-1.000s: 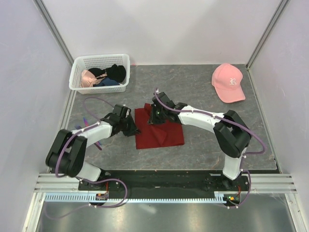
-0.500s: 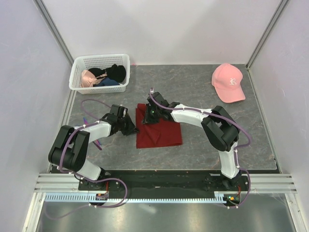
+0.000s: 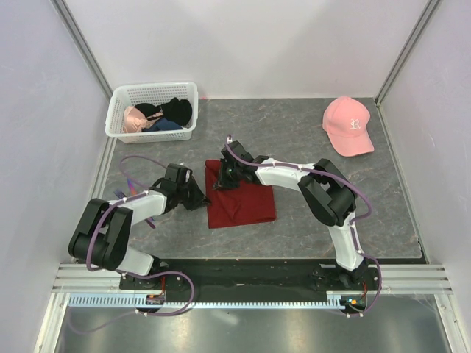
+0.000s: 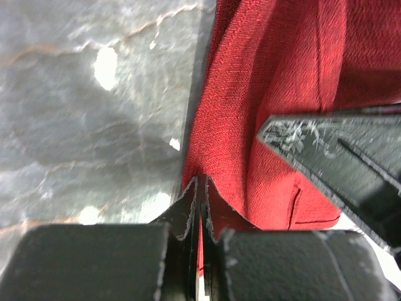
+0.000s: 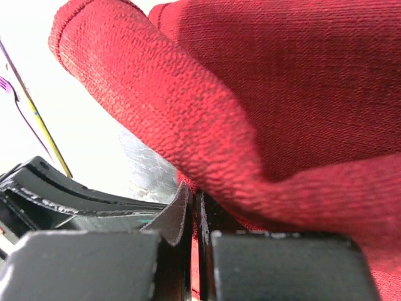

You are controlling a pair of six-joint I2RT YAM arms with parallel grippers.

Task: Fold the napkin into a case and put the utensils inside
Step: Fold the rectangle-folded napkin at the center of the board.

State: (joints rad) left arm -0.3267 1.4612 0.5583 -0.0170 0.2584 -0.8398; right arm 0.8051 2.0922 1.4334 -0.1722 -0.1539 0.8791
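Find the left fingers [image 4: 185,210] pressed flat against each other, with a thin sliver of the napkin [image 3: 246,207] pinched between them at its left edge. Read the left wrist view for the detail: red weave running out from the fingertips and up the right half of the picture, bare grey desk [image 3: 309,136] to the left of it. Look behind the left arm, at the far left corner of the desk, for a white basket [image 3: 118,118] holding black and pink garments [image 3: 173,110], well apart from the napkin. Locate the napkin itself a little left of the desk's centre, lying mostly flat as a dark red rectangle between the two arms, with its near and right edges resting on the desk. Note the far left corner raised off the surface and curled over. Find the right fingers [image 5: 177,216] at that raised corner, likewise closed tight, with red cloth caught in the seam between them and a thick rolled fold draped above them in the right wrist view. Treat both pairs of fingers as gripping the napkin, close beside each other along its left side. Check the far right corner of the desk for a pink cap [image 3: 349,125], well apart from the napkin.
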